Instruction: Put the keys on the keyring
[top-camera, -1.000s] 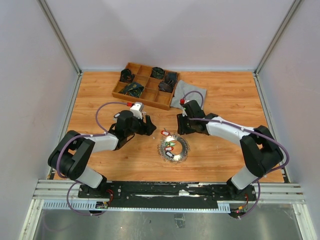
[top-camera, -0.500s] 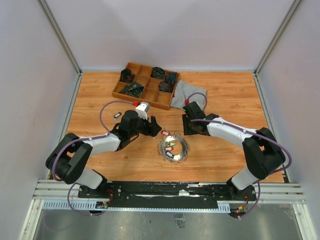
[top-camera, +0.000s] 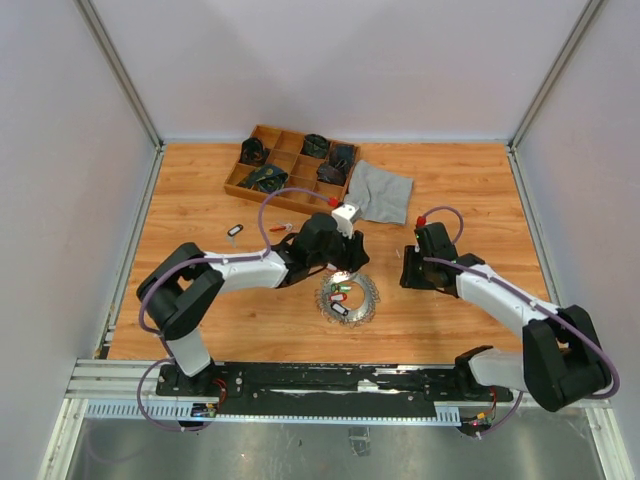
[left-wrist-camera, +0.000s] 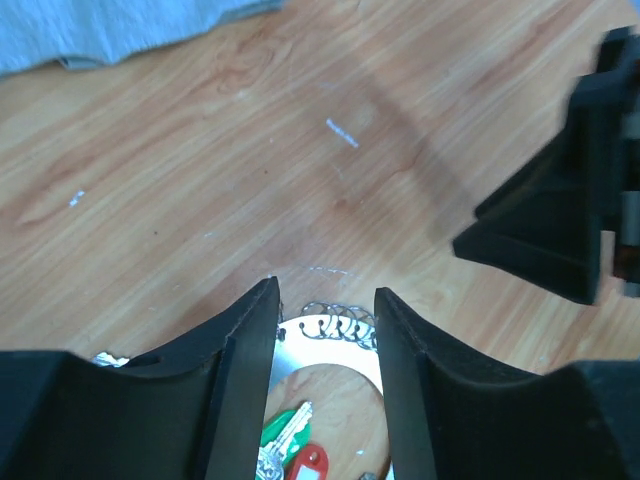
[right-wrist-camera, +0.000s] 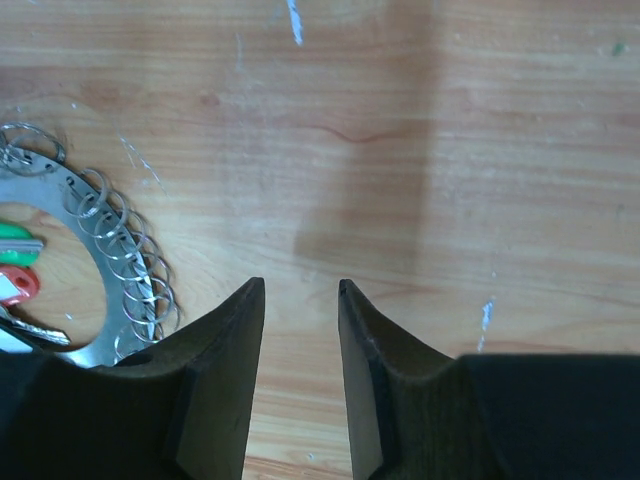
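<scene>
The keyring (top-camera: 352, 300), a flat silver disc edged with small wire rings, lies on the wooden table near its middle. Keys with a green tag (left-wrist-camera: 285, 435) and a red tag (left-wrist-camera: 308, 465) rest inside its hole. My left gripper (top-camera: 345, 268) hangs over the keyring's far edge; in the left wrist view the gripper (left-wrist-camera: 325, 295) is open, its jaws straddling the ring's rim (left-wrist-camera: 325, 350). My right gripper (top-camera: 408, 275) stands to the right of the ring, open over bare wood (right-wrist-camera: 300, 285), with the keyring (right-wrist-camera: 110, 260) at its left. Another key with a white tag (top-camera: 234, 230) lies apart at the left.
A wooden compartment tray (top-camera: 290, 170) with dark items stands at the back. A grey cloth (top-camera: 380, 192) lies to its right. Side walls and metal posts enclose the table, and the arms' base rail runs along the near edge.
My left arm has swung right, over the keyring's far edge, and its jaws have narrowed. The right arm has drawn back to the right, away from the ring.
</scene>
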